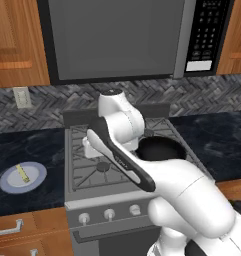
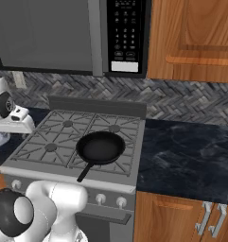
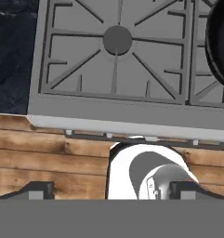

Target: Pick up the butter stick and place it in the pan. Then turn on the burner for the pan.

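1. Gripper [image 3: 111, 188] jaws stand wide apart with nothing between them; the two dark finger tips [image 3: 36, 190] sit at the far sides of the hand view, which looks straight down on the front left of the grey gas stove [image 1: 92, 197].
2. White robot arm [image 1: 119, 150] rises from the lower right of the left base view and folds over the stove's left half.
3. Small pale-yellow butter stick [image 1: 23, 173] lies on the round white plate with a blue rim [image 1: 38, 179], on the dark table left of the stove.
4. Round black frying pan [image 2: 100, 147] sits empty on the stove's front right grate, its straight handle pointing toward the front edge.
5. Round dark-grey burner cap [image 3: 117, 39] under the front left grate lies ahead of the hand.
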Tool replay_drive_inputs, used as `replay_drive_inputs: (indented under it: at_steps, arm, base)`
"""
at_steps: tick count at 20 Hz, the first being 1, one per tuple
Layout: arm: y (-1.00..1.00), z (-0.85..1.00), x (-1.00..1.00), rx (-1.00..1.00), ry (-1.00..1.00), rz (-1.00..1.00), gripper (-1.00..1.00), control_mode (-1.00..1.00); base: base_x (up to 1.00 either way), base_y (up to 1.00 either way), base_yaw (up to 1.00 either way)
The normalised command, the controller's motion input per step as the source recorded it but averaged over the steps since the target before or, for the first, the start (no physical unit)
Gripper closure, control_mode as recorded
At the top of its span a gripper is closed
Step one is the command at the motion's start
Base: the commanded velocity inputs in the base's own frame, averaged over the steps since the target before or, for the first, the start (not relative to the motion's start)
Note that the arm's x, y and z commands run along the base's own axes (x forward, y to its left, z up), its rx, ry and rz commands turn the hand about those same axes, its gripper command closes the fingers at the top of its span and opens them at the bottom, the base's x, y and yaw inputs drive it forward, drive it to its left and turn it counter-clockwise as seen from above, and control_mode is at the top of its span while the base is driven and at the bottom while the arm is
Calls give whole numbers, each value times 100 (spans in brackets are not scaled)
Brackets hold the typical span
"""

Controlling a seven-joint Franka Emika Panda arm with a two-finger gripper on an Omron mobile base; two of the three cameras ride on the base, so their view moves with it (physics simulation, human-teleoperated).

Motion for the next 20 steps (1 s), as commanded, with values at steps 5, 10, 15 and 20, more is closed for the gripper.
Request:
replay_drive_inputs:
  at_steps: [5,10,15,20]
  arm:
    - [98,0,-1,0,6,0,-100,-100]
    - [93,0,0,0,9,0,-100,-100]
    - [76,-8,11,0,2,0,-100,-100]
    - [71,-26,34,0,0,0,-100,-100]
  base:
    - [0,0,0]
    - [0,0,0]
    - [0,0,0]
    - [0,0,0]
